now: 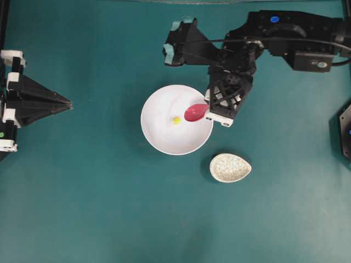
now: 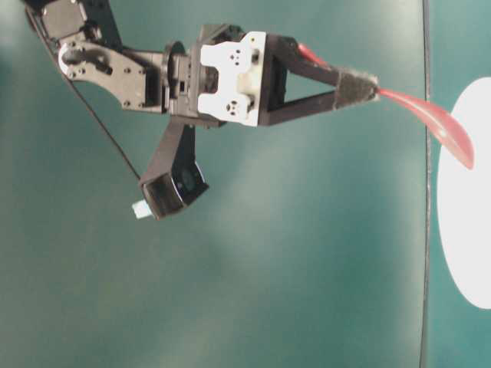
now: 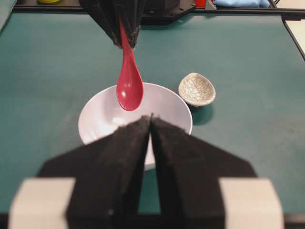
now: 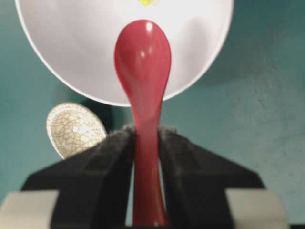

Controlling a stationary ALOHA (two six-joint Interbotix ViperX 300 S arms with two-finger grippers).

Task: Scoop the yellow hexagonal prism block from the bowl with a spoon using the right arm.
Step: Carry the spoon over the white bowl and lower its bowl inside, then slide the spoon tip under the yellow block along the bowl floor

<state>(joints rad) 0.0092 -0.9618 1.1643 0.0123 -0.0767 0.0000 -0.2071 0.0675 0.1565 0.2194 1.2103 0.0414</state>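
The white bowl stands mid-table with the tiny yellow block near its middle. My right gripper is shut on the handle of the magenta spoon, whose scoop hangs above the bowl's right part, just right of the block. In the right wrist view the gripper clamps the spoon over the bowl, and the block shows at the top edge. The table-level view shows the spoon tilted down toward the bowl. My left gripper is shut and empty at the far left.
A speckled grey-white spoon rest sits on the teal table just right of and in front of the bowl. It also shows in the left wrist view and in the right wrist view.
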